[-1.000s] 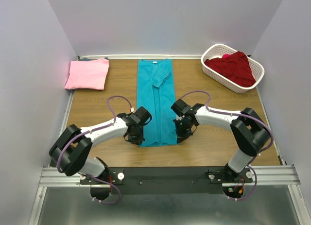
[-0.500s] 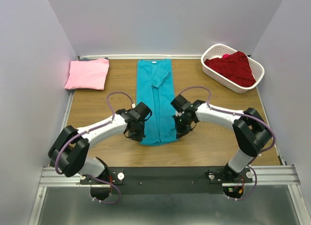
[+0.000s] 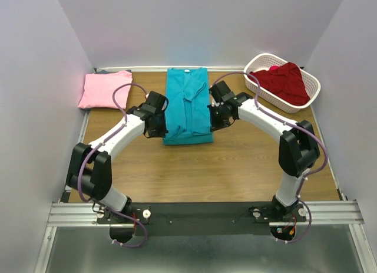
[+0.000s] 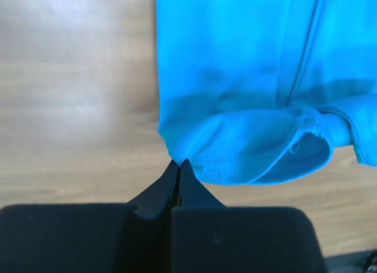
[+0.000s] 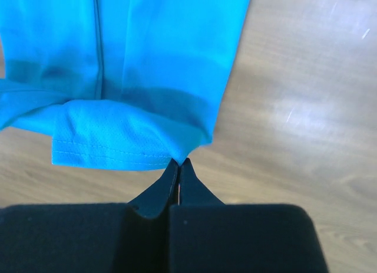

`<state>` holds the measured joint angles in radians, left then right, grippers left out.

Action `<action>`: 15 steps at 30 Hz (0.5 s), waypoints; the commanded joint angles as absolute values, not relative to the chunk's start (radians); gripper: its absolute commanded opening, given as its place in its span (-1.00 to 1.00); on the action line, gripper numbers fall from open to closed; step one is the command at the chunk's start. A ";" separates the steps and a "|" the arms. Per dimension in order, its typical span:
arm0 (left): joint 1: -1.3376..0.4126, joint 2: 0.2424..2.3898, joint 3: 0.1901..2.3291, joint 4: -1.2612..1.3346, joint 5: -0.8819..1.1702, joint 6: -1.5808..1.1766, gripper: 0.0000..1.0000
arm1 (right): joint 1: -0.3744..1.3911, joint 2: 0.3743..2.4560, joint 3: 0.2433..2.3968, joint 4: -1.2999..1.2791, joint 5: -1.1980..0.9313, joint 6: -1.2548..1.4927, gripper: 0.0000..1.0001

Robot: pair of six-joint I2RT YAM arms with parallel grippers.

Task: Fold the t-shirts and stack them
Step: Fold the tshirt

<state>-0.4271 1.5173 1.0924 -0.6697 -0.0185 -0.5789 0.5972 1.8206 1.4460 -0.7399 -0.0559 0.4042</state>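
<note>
Both sets of fingers are fully shut, each pinching one corner of the teal t-shirt [image 3: 187, 108] hem.

Left fingers [image 4: 177, 173]: tips meet with no gap, and the cloth corner goes in right at the tips. The hem layer sits just ahead and to the right of them, curled over so the mesh underside shows. Past that there's flat teal cloth [image 4: 235, 78] with a fold line running away from the tips. To the left of the tips is bare worktop [image 4: 70, 96].

Right fingers [image 5: 177, 173]: mirror image, tips closed on the other hem corner. The stitched hem edge runs off to the left of the tips, with flat teal cloth [image 5: 147, 49] beyond it. To the right is bare wood.

Top view: the left fingers [image 3: 160, 130] and right fingers [image 3: 213, 121] flank the shirt, one at each side edge, with the shirt between them. It's a narrow strip with sleeves tucked in. The near end is doubled over, so a fold edge lies on the near side of both tips. The collar end is well beyond them, by the back wall.

The pink t-shirt [image 3: 106, 90] is folded flat, well apart from the left fingers, off to their left at the far-left corner of the worktop [image 3: 194, 173].

The dark red t-shirt [image 3: 283, 84] lies bunched inside the white basket [image 3: 294, 106], right of and beyond the right fingers, not touching them.
</note>
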 commanded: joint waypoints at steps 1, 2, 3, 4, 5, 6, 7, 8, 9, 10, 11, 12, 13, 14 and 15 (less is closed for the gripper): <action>-0.382 1.569 1.181 -0.621 -0.049 -0.499 -1.00 | 0.558 1.887 1.554 -0.779 -0.006 0.344 -0.99; -0.371 1.584 1.196 -0.606 -0.054 -0.491 -1.00 | 0.548 1.910 1.593 -0.779 -0.006 0.335 -0.99; -0.365 1.613 1.227 -0.597 -0.063 -0.479 -1.00 | 0.543 1.925 1.612 -0.781 0.024 0.331 -0.99; -0.361 1.630 1.244 -0.594 -0.067 -0.468 -1.00 | 0.538 1.937 1.629 -0.781 0.026 0.327 -0.99; -0.351 1.646 1.259 -0.580 -0.072 -0.460 -1.00 | 0.529 1.962 1.649 -0.781 0.029 0.324 -0.99; -0.348 1.676 1.273 -0.575 -0.077 -0.454 -1.00 | 0.526 1.973 1.678 -0.782 0.035 0.319 -0.99; -0.344 1.690 1.302 -0.568 -0.087 -0.442 -1.00 | 0.523 1.985 1.696 -0.781 0.041 0.316 -0.99; -0.338 1.704 1.316 -0.560 -0.097 -0.439 -1.00 | 0.515 2.008 1.709 -0.781 0.044 0.313 -0.99; -0.333 1.732 1.337 -0.554 -0.107 -0.431 -1.00 | 0.512 2.017 1.736 -0.779 0.052 0.307 -0.99; -0.330 1.744 1.348 -0.540 -0.109 -0.428 -1.00 | 0.509 2.029 1.749 -0.779 0.058 0.302 -0.99; -0.327 1.756 1.356 -0.532 -0.109 -0.425 -1.00 | 0.506 2.040 1.761 -0.779 0.064 0.299 -0.99; -0.321 1.781 1.368 -0.514 -0.104 -0.417 -1.00 | 0.502 2.063 1.782 -0.779 0.072 0.293 -0.99; -0.319 1.792 1.376 -0.503 -0.101 -0.414 -1.00 | 0.499 2.072 1.789 -0.779 0.074 0.291 -0.99; -0.318 1.804 1.381 -0.494 -0.098 -0.408 -1.00 | 0.497 2.080 1.796 -0.779 0.075 0.288 -0.99; -0.318 1.816 1.387 -0.485 -0.097 -0.405 -1.00 | 0.494 2.092 1.802 -0.779 0.078 0.287 -0.99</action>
